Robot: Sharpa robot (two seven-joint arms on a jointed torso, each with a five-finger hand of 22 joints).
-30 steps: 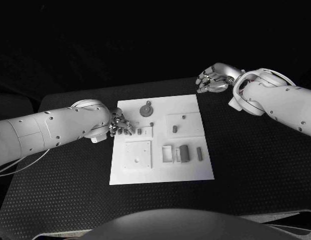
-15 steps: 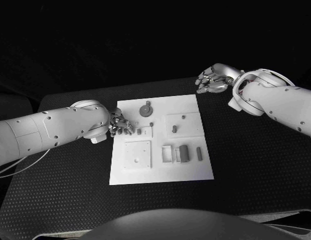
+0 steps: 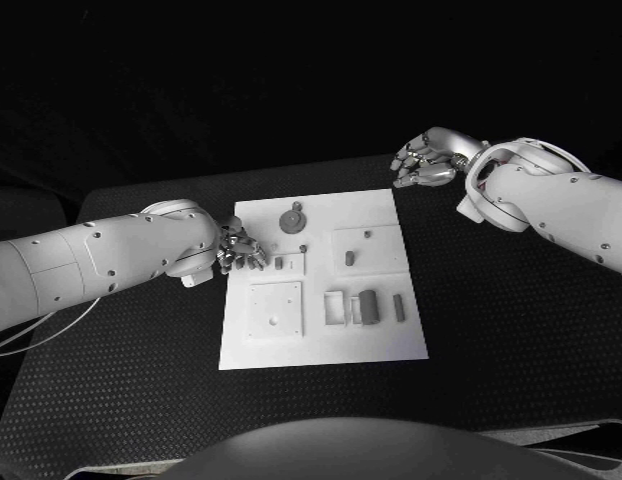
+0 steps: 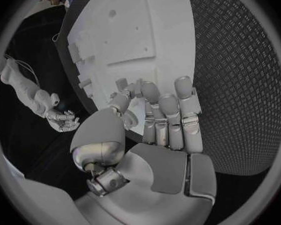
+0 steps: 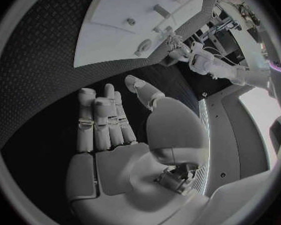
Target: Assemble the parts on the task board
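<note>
The white task board [image 3: 326,335] lies in the middle of the black table. On it are a round grey disc part [image 3: 295,218], a small peg [image 3: 350,258], a dark block [image 3: 367,305] and a thin bar [image 3: 398,307]. My left hand [image 3: 242,250] is at the board's left edge, its fingertips [image 4: 160,92] bent down over the board [image 4: 147,30] beside a small grey part [image 3: 278,263]. Whether it pinches anything is hidden. My right hand [image 3: 427,160] hovers past the board's far right corner, fingers [image 5: 100,117] spread around nothing.
A square recessed plate [image 3: 275,308] and a pale slotted holder [image 3: 337,306] occupy the board's near half. Black textured table [image 3: 527,330] surrounds the board on all sides. The right wrist view shows the board [image 5: 140,20] far off with my left hand [image 5: 178,47] at its edge.
</note>
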